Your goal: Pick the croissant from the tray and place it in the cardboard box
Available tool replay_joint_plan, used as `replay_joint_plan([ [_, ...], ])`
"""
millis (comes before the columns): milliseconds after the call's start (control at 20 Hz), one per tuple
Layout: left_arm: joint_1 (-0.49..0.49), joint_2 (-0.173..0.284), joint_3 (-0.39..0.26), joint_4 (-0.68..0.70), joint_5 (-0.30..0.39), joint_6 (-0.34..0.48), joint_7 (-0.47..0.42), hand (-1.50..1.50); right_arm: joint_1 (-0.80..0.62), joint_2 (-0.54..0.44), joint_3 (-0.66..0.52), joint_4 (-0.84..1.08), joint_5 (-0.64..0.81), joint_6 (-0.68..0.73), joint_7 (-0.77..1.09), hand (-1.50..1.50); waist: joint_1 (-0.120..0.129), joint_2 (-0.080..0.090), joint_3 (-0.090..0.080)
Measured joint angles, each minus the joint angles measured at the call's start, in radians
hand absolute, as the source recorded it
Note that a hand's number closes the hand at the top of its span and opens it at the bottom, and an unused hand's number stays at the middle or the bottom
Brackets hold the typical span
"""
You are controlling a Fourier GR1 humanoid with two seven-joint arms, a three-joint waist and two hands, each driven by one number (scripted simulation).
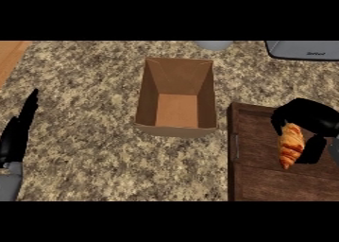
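The right hand was seen over the tray, its black fingers and thumb curled round the croissant. The croissant was held with its long axis nearly upright in the view, its upper end hidden under the hand and its lower end pointing toward the near edge of the tray. Whether it was touching the tray's wood or lifted off it could not be told. The dark wooden tray was set to the right of the box, close beside it, with a metal handle shown on the tray's side nearest the box. The cardboard box stood open on the speckled stone surface, nothing inside it. Well to the left of the box, at the view's edge, the left hand was held with fingers straight and together, resting and touching nothing.
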Motion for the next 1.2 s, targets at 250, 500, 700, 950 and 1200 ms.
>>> replay_joint_plan([
  [250, -0.029, 0.010, 0.002, 0.008, 0.005, -0.021, -0.001, 0.00, -0.183, 0.060, -0.067, 0.175, 0.003, -0.132, -0.101, 1.50, 0.023, 0.009, 0.003],
  [500, -0.026, 0.005, 0.007, 0.021, -0.001, -0.015, -0.007, 0.00, -0.332, 0.084, -0.158, 0.326, -0.035, -0.221, -0.223, 1.50, 0.011, 0.006, 0.002],
  [700, -0.019, -0.003, 0.006, 0.015, -0.009, -0.006, 0.002, 0.00, -0.415, 0.101, -0.225, 0.383, -0.098, -0.246, -0.341, 1.50, -0.001, 0.001, 0.002],
  [950, -0.013, 0.001, 0.024, 0.020, -0.007, -0.009, 0.000, 0.00, -0.515, 0.142, -0.244, 0.422, -0.138, -0.223, -0.369, 1.50, -0.016, -0.004, 0.001],
  [1200, -0.004, 0.006, 0.035, 0.009, -0.003, -0.019, 0.010, 0.00, -0.577, 0.205, -0.230, 0.416, -0.184, -0.131, -0.330, 1.50, -0.028, -0.010, 0.000],
])
